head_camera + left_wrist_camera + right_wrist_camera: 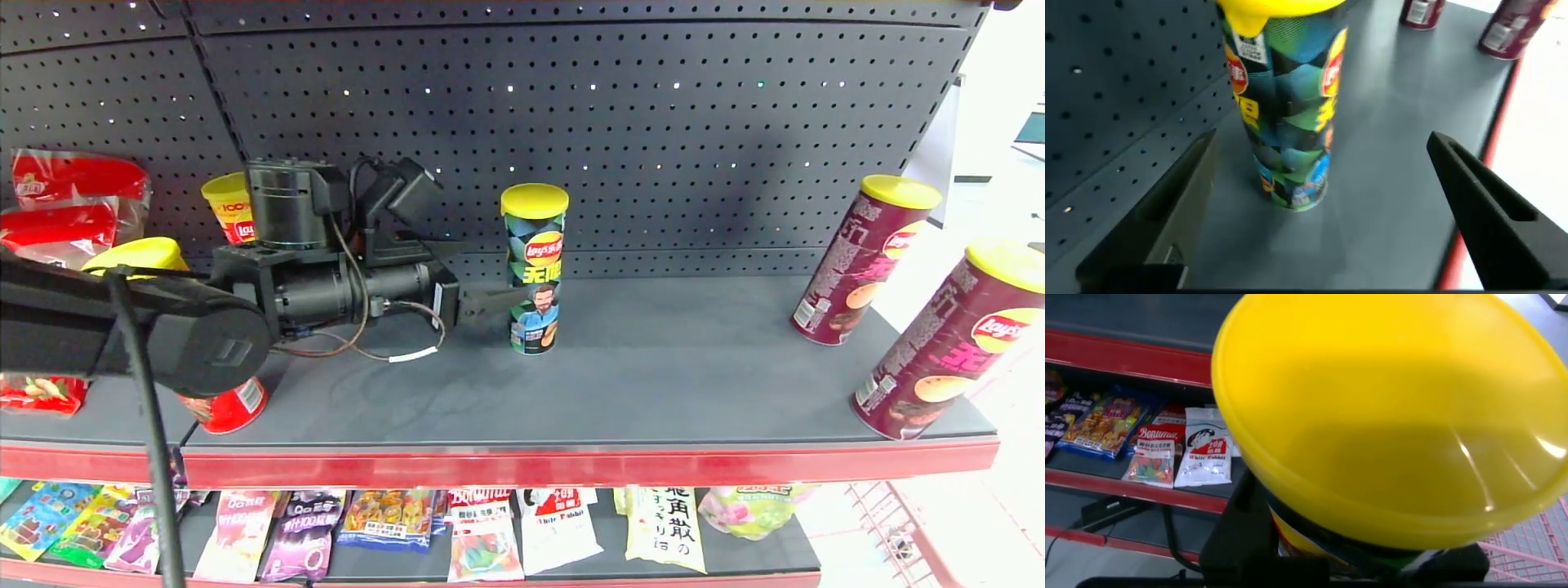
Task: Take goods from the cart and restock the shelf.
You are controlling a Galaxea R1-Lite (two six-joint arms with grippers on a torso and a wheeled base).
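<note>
A green-and-blue chip can (535, 269) with a yellow lid stands upright on the grey upper shelf (653, 367), near the pegboard back. My left gripper (498, 298) is level with its lower half, just to its left. In the left wrist view the can (1290, 106) stands just past the left gripper (1321, 143), whose fingers (1478, 204) are spread open wider than the can and not touching it. My right gripper (1347, 555) is shut on another can with a yellow lid (1388, 416), which hides most of the can's body.
Two purple chip cans (865, 261) (951, 343) stand at the shelf's right end. Red cans (229, 408) and red bags (73, 204) crowd the left end behind my arm. Snack packets (482, 535) lie on the lower shelf, below the red front lip (571, 465).
</note>
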